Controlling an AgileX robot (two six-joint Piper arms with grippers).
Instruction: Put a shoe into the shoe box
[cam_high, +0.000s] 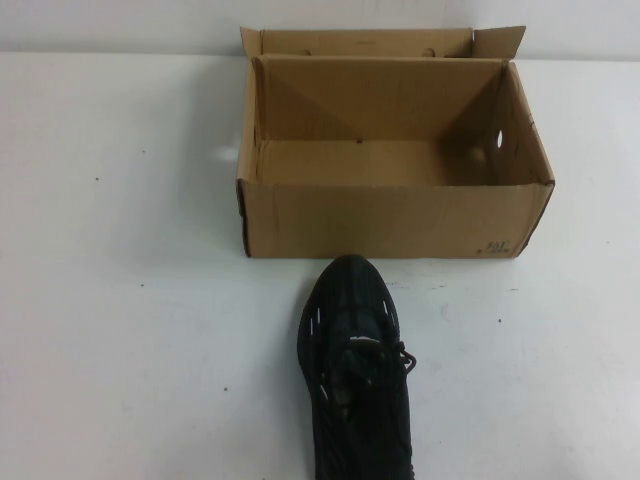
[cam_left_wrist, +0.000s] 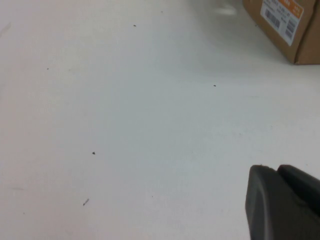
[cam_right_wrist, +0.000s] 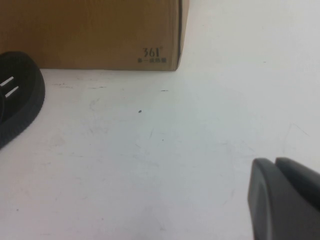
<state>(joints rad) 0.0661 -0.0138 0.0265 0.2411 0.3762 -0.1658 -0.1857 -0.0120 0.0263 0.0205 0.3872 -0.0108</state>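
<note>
Before open shoe box (cam_high: 392, 218), shoe (cam_high: 356, 375), left claw (cam_left_wrist: 285, 202) seemingly apart, right claw (cam_right_wrist: 285, 197) beside

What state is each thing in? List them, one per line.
box: open, flaps up, upright on the table, nothing inside.
shoe: outside the box, upright on its sole on the table, toe against or just short of the box's near wall, laced, not held.
left gripper: over bare table, left of the box, holding nothing.
right gripper: over bare table near the box's printed corner, right of the shoe, holding nothing.
</note>
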